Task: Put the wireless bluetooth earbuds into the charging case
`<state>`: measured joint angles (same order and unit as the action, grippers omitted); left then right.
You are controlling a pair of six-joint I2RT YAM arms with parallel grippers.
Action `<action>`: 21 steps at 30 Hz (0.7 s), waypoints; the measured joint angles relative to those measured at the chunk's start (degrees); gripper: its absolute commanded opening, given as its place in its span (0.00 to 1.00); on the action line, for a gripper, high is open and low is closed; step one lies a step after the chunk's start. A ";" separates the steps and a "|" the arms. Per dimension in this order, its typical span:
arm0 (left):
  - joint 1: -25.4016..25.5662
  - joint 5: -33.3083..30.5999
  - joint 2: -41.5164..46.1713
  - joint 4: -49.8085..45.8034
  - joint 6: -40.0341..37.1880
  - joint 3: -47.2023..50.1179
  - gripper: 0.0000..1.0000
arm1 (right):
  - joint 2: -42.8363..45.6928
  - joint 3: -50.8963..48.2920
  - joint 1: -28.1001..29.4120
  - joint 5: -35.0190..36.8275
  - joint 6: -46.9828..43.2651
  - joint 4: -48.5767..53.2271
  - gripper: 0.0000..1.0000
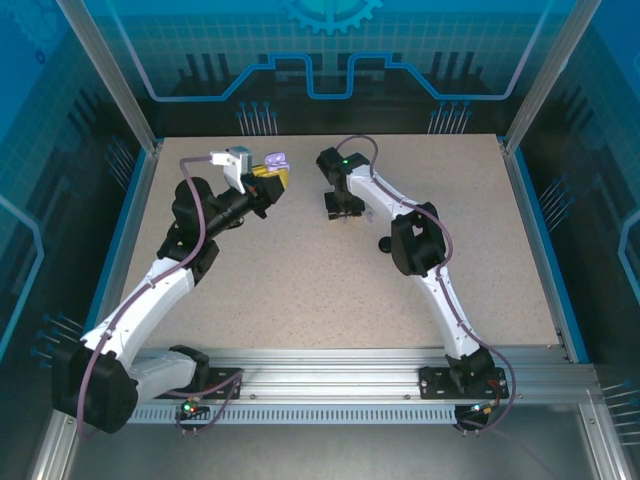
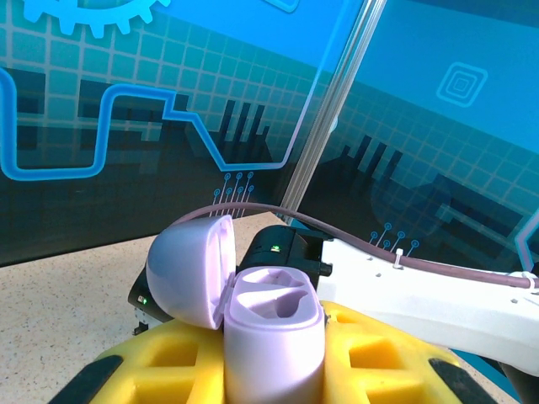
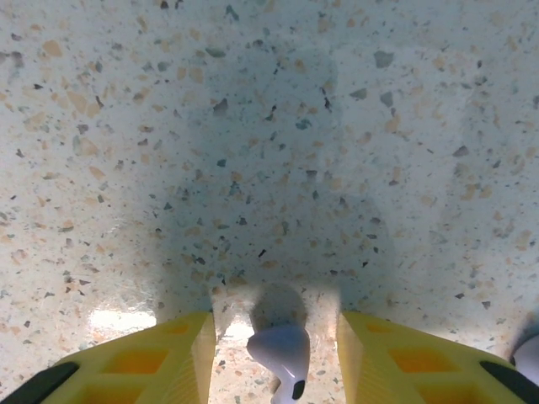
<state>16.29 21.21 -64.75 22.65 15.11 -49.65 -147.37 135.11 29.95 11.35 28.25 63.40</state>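
A lavender charging case [image 2: 274, 337] stands upright between the yellow fingers of my left gripper [image 2: 274, 374], which is shut on it. Its lid [image 2: 189, 269] hangs open to the left and both sockets inside are empty. From above, the case [image 1: 276, 162] is held off the table at the back, left of centre, in the left gripper [image 1: 270, 176]. My right gripper [image 3: 276, 326] points straight down at the table and is open. A lavender earbud [image 3: 282, 352] lies on the tabletop between its two yellow fingers [image 3: 181, 358], touching neither. Overhead, the right gripper [image 1: 338, 210] is just right of the case.
A second pale rounded piece [image 3: 529, 358] peeks in at the bottom right edge of the right wrist view. The right arm's white link [image 2: 421, 290] is off to the right of the case. Speckled tabletop [image 1: 330, 290] stretches toward the near rail, framed by aluminium posts [image 1: 110, 75].
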 measured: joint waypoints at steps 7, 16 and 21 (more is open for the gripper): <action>0.00 0.00 0.00 0.00 0.00 0.00 0.00 | -0.22 0.28 0.00 -0.17 0.02 0.00 0.39; 0.07 0.00 -0.11 0.04 0.00 0.00 0.00 | -0.31 0.33 -0.07 -0.68 0.04 -0.15 0.38; 0.17 0.00 -0.13 0.17 -0.02 0.00 0.00 | -0.31 0.33 -0.37 -1.31 0.04 -0.17 0.35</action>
<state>16.47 21.21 -64.88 22.83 15.09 -49.65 -147.68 135.44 29.58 10.04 28.29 63.22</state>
